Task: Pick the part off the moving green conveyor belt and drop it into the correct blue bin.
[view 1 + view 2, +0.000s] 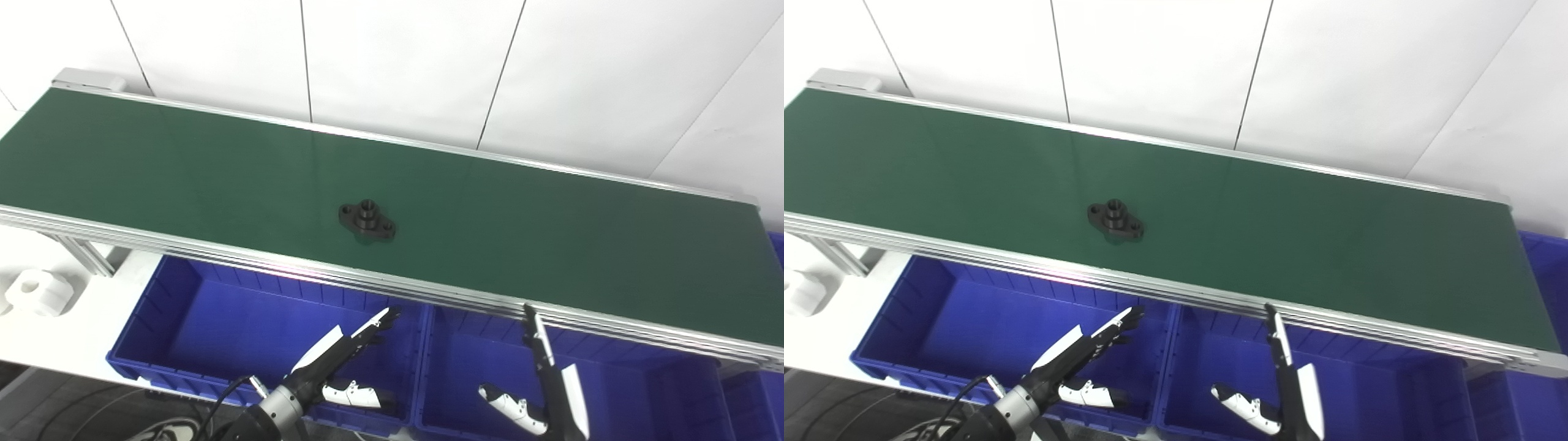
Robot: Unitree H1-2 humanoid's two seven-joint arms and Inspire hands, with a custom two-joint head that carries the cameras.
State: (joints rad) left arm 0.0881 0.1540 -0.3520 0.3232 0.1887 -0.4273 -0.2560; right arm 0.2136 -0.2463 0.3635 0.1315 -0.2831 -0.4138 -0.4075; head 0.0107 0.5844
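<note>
A black flanged part (367, 220) with a raised centre hub lies on the green conveyor belt (184, 165), near its front edge at mid-length; it also shows in the right eye view (1115, 220). My left hand (346, 358) is open and empty, held over the left blue bin (184, 324), below and in front of the part. My right hand (545, 380) is open and empty over the right blue bin (643, 380), fingers pointing up toward the belt's front rail.
The belt's aluminium front rail (429, 291) overhangs the bins. A white part (37, 293) lies on the white table at the left. Another blue bin (1543, 257) sits at the far right. A white tiled wall stands behind the belt.
</note>
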